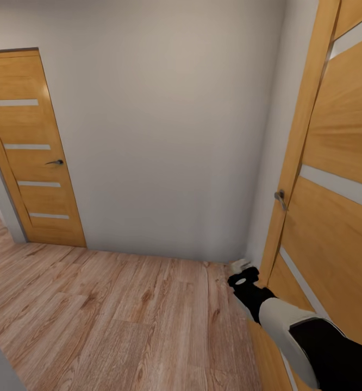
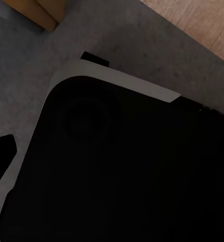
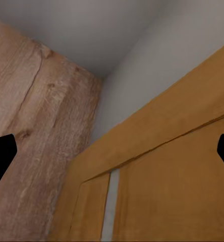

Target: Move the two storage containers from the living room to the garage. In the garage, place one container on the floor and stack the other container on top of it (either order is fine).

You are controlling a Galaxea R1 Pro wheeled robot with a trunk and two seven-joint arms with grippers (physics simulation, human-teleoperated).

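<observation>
No storage container is in view. I stand in a hallway corner with a light wood plank floor (image 1: pixel 121 315). My right gripper (image 1: pixel 241 267) reaches low toward the foot of an orange wooden door (image 1: pixel 333 179) on the right; in the right wrist view the right gripper (image 3: pixel 112 156) is open, its black fingertips (image 3: pixel 1 159) far apart with nothing between them, facing the door's frame (image 3: pixel 157 146) and the corner. In the left wrist view one black finger (image 2: pixel 1 156) sits at the picture's edge, spread wide, over my own dark base (image 2: pixel 122 166).
A plain grey-white wall (image 1: pixel 164 136) closes the hallway ahead. A second orange door (image 1: pixel 31 146) with a metal handle (image 1: pixel 56 162) stands shut at the left. The right door's handle (image 1: pixel 280 198) is above my right arm. Grey ground (image 2: pixel 142 45) shows beside my base.
</observation>
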